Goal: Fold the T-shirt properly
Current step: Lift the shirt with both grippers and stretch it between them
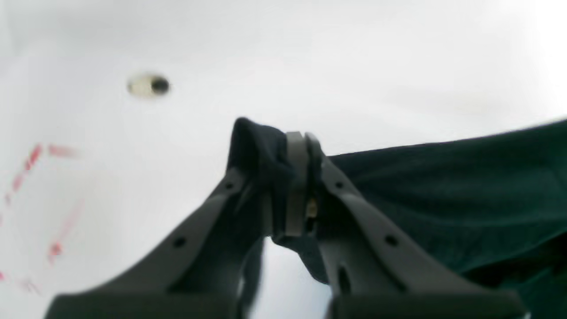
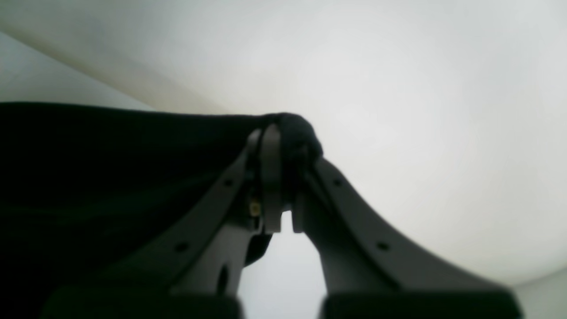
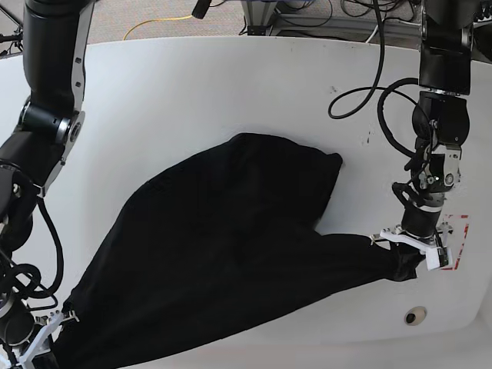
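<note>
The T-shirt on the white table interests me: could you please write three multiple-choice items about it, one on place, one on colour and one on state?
1. Where is the small round hole in the table?
A. near the left gripper
B. under the shirt
C. at the far edge

2. What colour is the T-shirt?
A. white
B. black
C. red

3. How is the shirt held?
A. by neither gripper
B. by one gripper
C. by both grippers

Answers: 1 A, the base view shows it just beyond the left gripper. 2 B, plain black fabric. 3 C, cloth is pinched in the fingers of the left gripper and the right gripper.
</note>
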Action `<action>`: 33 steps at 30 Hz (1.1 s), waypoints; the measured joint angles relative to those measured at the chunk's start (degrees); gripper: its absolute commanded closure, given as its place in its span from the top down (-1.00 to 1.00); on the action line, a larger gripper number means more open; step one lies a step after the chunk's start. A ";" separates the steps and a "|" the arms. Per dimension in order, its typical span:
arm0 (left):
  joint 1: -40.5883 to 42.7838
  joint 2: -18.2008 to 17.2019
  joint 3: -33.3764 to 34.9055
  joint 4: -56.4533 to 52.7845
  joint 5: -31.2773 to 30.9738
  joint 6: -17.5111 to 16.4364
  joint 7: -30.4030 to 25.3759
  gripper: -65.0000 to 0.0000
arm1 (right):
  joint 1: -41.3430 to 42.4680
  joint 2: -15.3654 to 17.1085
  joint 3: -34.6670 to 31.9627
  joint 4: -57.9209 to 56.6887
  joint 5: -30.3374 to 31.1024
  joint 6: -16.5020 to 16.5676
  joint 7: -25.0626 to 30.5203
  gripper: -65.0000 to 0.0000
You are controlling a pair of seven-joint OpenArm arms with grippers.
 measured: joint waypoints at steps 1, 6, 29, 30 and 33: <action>-0.66 -1.05 0.11 0.55 -0.20 -0.48 0.87 -0.99 | 1.38 0.00 0.00 -1.95 0.33 -0.13 -0.07 -1.00; -5.86 -6.14 0.09 3.89 0.02 0.20 0.96 -0.99 | 9.64 -0.48 -0.39 -8.04 1.09 -0.07 0.46 -1.00; -32.28 -25.64 3.37 10.03 -15.50 -0.48 4.02 -0.97 | 20.46 1.22 -9.62 -16.85 1.44 -0.24 -2.97 -1.00; -32.20 -25.92 3.48 10.01 -15.52 -0.17 4.00 -0.97 | 20.44 1.57 -9.64 -16.83 1.75 -0.22 -3.56 -1.00; -30.03 -26.05 4.74 10.47 -15.93 0.07 3.78 -0.97 | 20.26 3.02 -7.65 -16.85 4.96 -0.20 -4.50 -1.00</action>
